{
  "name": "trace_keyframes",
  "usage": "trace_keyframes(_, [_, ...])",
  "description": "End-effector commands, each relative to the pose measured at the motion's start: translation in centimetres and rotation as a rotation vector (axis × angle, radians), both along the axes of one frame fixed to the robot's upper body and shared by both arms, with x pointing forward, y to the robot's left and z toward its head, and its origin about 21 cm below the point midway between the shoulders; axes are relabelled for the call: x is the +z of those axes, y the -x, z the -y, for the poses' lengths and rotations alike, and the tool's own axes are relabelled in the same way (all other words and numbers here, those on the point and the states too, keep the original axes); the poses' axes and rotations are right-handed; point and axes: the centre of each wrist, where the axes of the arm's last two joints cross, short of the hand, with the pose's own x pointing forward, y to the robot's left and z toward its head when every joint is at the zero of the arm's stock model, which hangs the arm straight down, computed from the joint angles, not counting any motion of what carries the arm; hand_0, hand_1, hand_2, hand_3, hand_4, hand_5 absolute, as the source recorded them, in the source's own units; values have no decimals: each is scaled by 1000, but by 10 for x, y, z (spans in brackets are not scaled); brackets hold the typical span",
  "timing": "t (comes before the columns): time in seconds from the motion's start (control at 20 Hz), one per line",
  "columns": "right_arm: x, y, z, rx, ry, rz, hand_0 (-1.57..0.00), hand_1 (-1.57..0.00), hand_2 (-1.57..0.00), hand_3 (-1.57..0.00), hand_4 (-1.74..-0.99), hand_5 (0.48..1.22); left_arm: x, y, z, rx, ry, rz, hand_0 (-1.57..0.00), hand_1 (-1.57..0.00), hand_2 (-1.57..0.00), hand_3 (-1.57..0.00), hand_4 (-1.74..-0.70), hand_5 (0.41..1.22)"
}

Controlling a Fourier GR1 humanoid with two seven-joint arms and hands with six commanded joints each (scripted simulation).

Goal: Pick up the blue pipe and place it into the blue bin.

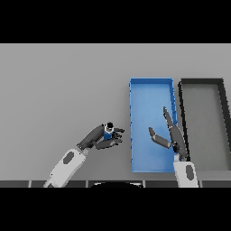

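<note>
The blue pipe is a short blue piece with a dark end, sitting in my left hand, whose fingers and thumb curl round it. That hand is just left of the blue bin, close to its left wall. The bin is a long rectangular tray with raised blue walls. My right hand hovers over the bin's right side with straight fingers pointing away from me and the thumb spread to the left, holding nothing.
A dark-rimmed grey bin stands right beside the blue one, on its right. The grey table stretches out to the left and behind the bins.
</note>
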Motion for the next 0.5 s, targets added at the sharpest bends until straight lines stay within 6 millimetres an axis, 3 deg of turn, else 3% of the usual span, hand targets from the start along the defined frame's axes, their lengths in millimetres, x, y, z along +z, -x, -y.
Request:
trace_keyframes(0.0, [1, -2, -1, -1, 3, 7, 1, 1, 1, 1, -1280, 660, 5, 0, 7, -9, 12, 16, -1503, -1512, -1519, -1445, -1710, 1199])
trace_keyframes(0.25, [1, -2, 3, -6, 50, 12, 1, 1, 1, 1, -1278, 682, 39, -3, 16, -70, 67, 84, -1549, -1552, -1554, -1449, -1721, 1214])
trace_keyframes(0.45, [-4, -2, 2, -1, 45, 10, 1, 1, 1, 1, -1271, 687, 53, -3, 22, -93, 51, 75, -1562, -1563, -1564, -1444, -1726, 1218])
